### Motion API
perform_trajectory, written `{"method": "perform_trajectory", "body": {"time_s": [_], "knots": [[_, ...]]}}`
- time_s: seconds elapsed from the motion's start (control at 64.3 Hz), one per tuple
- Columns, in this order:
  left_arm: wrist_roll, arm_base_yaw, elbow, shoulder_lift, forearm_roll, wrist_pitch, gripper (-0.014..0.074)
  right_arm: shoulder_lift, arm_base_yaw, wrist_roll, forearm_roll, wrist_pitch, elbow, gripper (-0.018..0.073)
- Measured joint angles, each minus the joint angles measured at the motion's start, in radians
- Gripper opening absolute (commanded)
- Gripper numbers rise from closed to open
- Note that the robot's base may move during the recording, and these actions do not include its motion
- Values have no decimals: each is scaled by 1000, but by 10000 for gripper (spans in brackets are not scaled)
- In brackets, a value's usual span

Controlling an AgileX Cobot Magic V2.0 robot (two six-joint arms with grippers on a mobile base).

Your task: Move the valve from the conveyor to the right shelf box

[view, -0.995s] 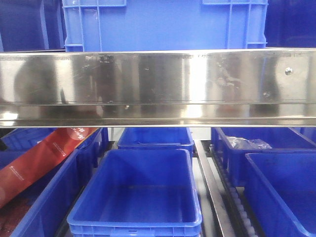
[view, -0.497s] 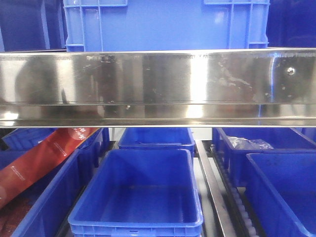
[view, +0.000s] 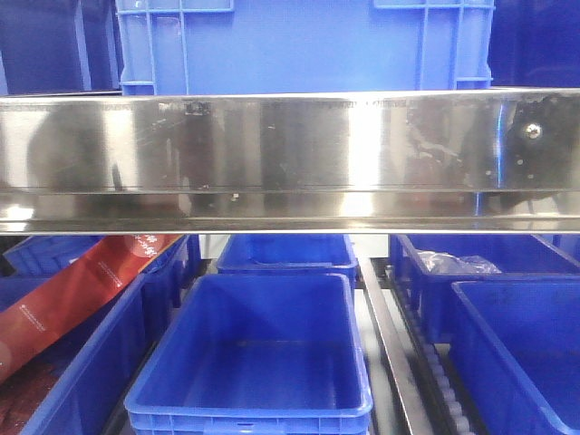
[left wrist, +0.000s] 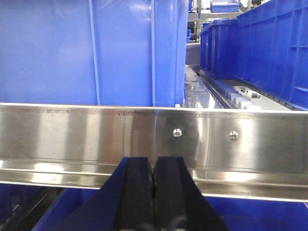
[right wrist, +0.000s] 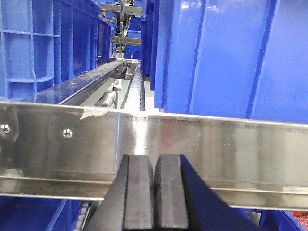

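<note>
While both pincers sit closed, blue boxes (view: 249, 362) line shelves.

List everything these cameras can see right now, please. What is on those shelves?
Steel shelf rail: one, shiny silver, across the middle of the front view.
Upper crate: one, blue, standing on the shelf above the rail.
Middle bin: one, blue, below the rail, nothing visible inside.
Back bin: one, blue, behind the middle bin.
Right bins: at least two, blue; the rear one holds a clear plastic bag.
Left bins: blue, partly hidden.
Red package: one, leaning over the left bins.
Roller track: one, between middle and right bins.
Left gripper: black, shut.
Right gripper: black, shut.
</note>
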State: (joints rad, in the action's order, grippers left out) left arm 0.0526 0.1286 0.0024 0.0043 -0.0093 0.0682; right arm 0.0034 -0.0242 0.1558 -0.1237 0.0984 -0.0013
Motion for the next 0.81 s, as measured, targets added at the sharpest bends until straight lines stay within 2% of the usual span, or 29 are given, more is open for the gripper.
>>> {"method": "perform_trajectory", "body": {"time_s": [0.808], "knots": [[0,0,0,0,0,0,-111,0,0,0,2,0,0,-154]]}}
